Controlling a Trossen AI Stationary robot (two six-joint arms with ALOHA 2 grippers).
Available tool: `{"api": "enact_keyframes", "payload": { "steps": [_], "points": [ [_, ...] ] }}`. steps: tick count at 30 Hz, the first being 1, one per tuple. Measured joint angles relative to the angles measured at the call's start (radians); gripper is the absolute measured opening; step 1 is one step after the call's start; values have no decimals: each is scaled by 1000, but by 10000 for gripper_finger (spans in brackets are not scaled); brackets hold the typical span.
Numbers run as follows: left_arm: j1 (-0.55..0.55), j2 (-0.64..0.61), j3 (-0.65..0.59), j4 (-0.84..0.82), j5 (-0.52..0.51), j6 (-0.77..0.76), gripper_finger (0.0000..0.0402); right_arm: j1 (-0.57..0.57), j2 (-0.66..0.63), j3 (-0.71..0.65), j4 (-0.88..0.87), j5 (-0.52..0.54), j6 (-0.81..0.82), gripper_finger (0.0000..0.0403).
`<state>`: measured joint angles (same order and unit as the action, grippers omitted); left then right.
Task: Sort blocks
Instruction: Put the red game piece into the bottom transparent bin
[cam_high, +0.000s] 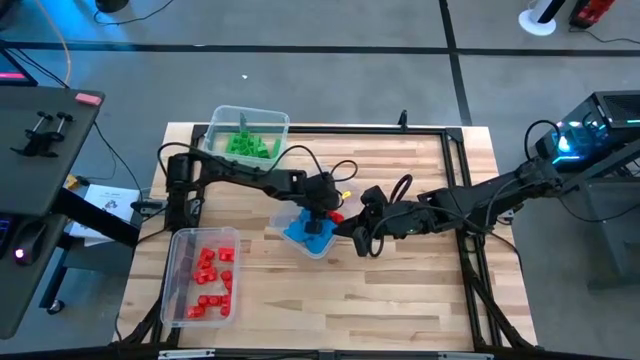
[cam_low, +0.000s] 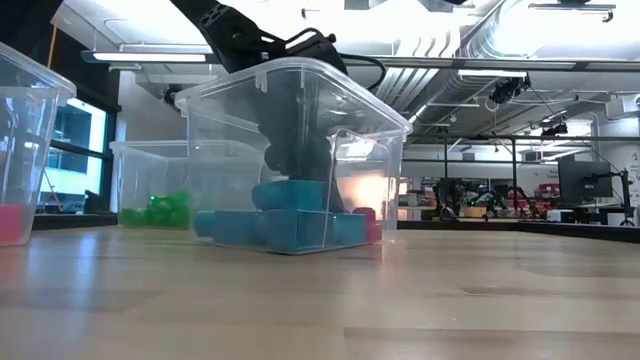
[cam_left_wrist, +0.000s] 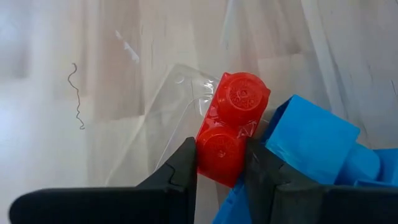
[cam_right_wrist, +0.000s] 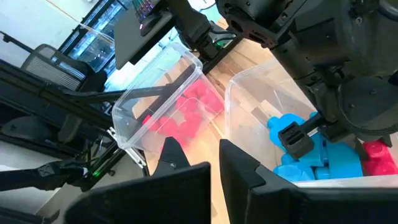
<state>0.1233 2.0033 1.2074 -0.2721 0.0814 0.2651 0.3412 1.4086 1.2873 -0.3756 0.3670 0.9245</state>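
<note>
A clear bin (cam_high: 300, 222) at the table's middle holds several blue blocks (cam_high: 308, 233) and one red two-stud brick (cam_left_wrist: 229, 134). My left gripper (cam_left_wrist: 222, 163) reaches down into this bin and is shut on the red brick, which shows in the high view (cam_high: 337, 216) and low in the bin (cam_low: 366, 222). My right gripper (cam_right_wrist: 205, 158) is open and hovers just right of the bin (cam_high: 362, 236), touching nothing. Green blocks (cam_high: 250, 145) lie in the far-left bin, red blocks (cam_high: 210, 275) in the near-left bin. My left gripper pinches the red brick between its two fingers (cam_left_wrist: 185, 167) at the brick's nearer stud end (cam_left_wrist: 219, 155), on its two long sides. It comes from above, pointing down into the bin. The brick's far end sits by the bin's clear corner, next to a blue block (cam_left_wrist: 311, 140).
The green bin (cam_high: 222, 118) sits at the far left edge, the red bin (cam_high: 180, 300) at the near left. Bare wood lies on the near and right parts of the table (cam_high: 400, 300). Black rails (cam_high: 455, 170) frame the tabletop.
</note>
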Motion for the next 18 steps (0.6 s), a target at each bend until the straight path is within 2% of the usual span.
{"api": "enact_keyframes", "payload": {
  "steps": [6, 13, 18],
  "points": [
    [6, -107, -15, -66, -8, -6, 66, 0, 0, 0, 1, 0, -6, 0],
    [31, -308, -10, -91, -6, 4, 60, 0, 0, 0, 14, 0, -52, 0],
    [49, -447, -8, -197, -71, -26, 60, 0, -1, 0, 51, -2, -98, 0]
  ]
}}
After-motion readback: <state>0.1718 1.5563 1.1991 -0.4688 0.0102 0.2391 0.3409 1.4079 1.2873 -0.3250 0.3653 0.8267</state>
